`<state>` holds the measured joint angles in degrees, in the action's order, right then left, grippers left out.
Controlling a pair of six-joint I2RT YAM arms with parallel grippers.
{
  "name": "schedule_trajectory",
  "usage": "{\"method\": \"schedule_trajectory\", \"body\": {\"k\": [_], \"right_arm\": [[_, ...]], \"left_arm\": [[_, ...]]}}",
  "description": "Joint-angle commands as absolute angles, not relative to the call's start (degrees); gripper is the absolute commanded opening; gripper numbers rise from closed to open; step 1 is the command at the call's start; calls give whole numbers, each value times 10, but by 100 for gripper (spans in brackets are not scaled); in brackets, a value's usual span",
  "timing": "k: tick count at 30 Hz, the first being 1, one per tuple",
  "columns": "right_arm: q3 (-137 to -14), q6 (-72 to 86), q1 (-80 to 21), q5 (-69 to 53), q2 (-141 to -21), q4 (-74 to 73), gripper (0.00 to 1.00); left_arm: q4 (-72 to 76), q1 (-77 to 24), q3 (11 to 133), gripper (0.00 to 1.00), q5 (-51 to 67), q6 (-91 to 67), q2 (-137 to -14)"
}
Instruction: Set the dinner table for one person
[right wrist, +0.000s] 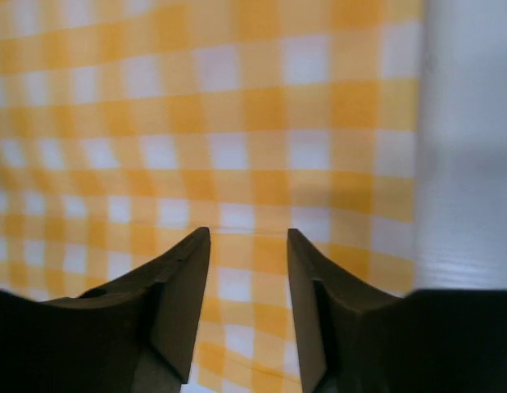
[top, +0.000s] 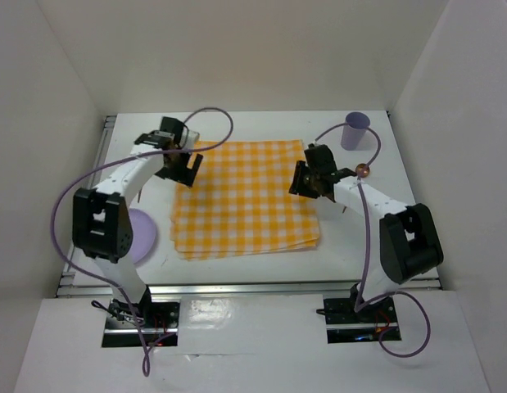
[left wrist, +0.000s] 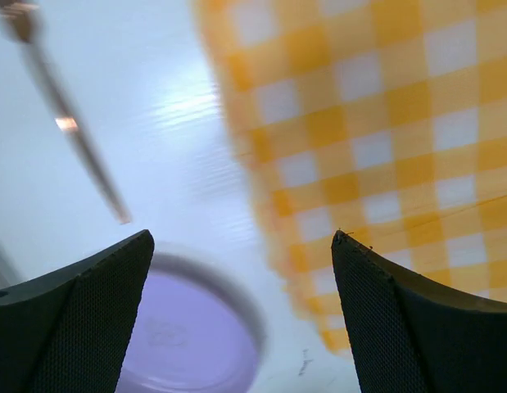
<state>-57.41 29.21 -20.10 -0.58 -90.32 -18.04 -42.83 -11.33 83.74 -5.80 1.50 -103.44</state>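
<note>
1. The white tabletop [top: 261, 129] fills the middle of the overhead view, between the white side walls and beyond the two arm bases.
2. A yellow-and-white checked cloth [top: 245, 201] lies flat on its centre.
3. The left fingers [left wrist: 73, 327] stand wide apart with nothing between them, over the cloth's far left corner.
4. The right fingers [right wrist: 171, 311] stand a narrow gap apart above the cloth's right edge. They clamp nothing, and the checks show through the gap.
5. A lilac plate [top: 142, 233] sits on the tabletop just left of the cloth, partly hidden by the left arm.
6. A lilac cup [top: 355, 131] stands upright near the far right corner, apart from the cloth.
7. A thin metal utensil [left wrist: 73, 131], too blurred to identify, lies on the bare tabletop beyond the plate.
</note>
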Motion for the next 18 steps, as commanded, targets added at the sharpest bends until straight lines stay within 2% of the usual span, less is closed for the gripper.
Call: {"method": "schedule_trajectory", "body": {"k": [1,4,7,11,18], "right_arm": [[-621,224,-235,-10,-853,-171,52],[-626,202,-262,-86,-846,-149,59],[-633,197,-285,-94,-862,-142,61],[-614,213,-291,-124,-862,-104,61],[-601,213,-313,-131,-862,-97,61]], "left_arm": [[-462,-41,869,95,-72,96,-930],[-494,45,801,88,-85,145,-908],[-453,136,724,81,-119,192,-869],[-415,242,638,81,-99,224,-848],[-401,365,631,80,-53,243,-905]]}}
